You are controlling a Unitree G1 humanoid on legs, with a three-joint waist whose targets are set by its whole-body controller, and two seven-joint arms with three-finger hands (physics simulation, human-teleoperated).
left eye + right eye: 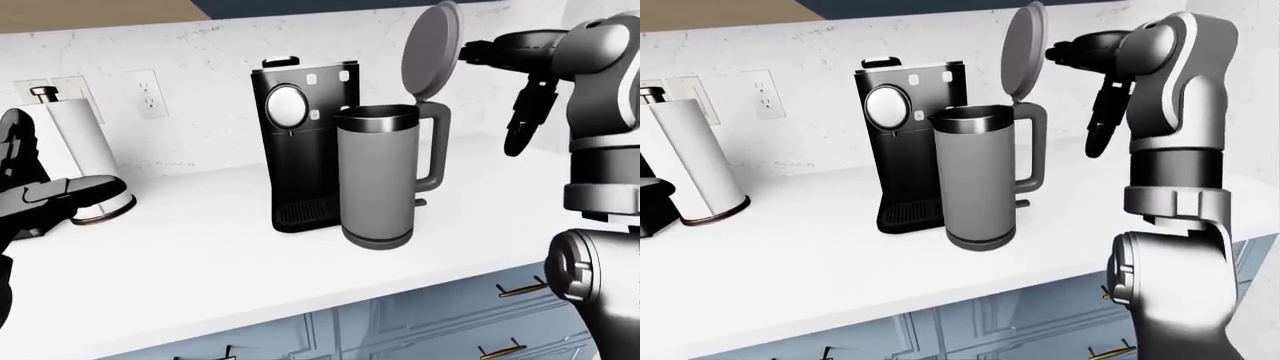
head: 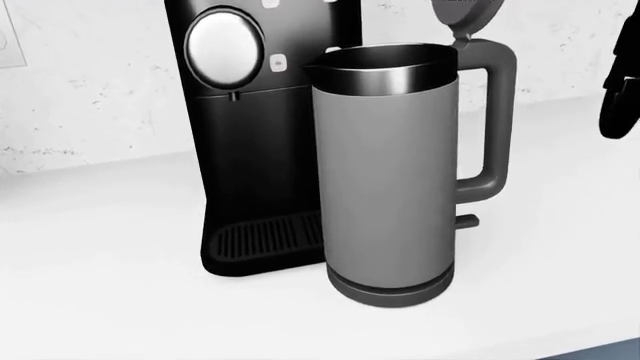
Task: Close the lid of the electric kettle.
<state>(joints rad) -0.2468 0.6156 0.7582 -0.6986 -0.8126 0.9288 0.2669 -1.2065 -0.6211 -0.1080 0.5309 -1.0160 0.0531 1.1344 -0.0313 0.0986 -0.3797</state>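
**A:** Electric kettle (image 1: 378, 180) first: where does it stand?

**B:** On the white counter (image 1: 200, 255), upright, just beside the black coffee machine (image 1: 300, 142), which sits to its left in the left-eye view. Its handle faces right, toward my right arm. Further left are a paper towel roll (image 1: 75, 142) and a wall outlet (image 1: 146, 94).

**A:** And the lid?

**B:** The lid (image 1: 430, 51) is still up, hinged at the top of the handle and standing nearly upright, tilted a little to the right. Its long axis runs top to bottom, and the open mouth of the kettle lies below and to its left.

**A:** Which hand is nearer?

**B:** My right hand (image 1: 1080, 52), clearly. It is raised level with the lid and sits just to the right of it, on the lid's outer face. I cannot tell whether my fingers touch it. My left hand (image 1: 60, 199) is low at the left edge of the view, well apart from the kettle (no use here).

**A:** How are your fingers?

**B:** On the right, I cannot tell from these views: one dark finger hangs downward, the rest point at the lid. On the left, they look loose, around nothing.

**A:** So the move?

**B:** I judge a push leftward and downward, swinging the lid over its hinge onto the rim.
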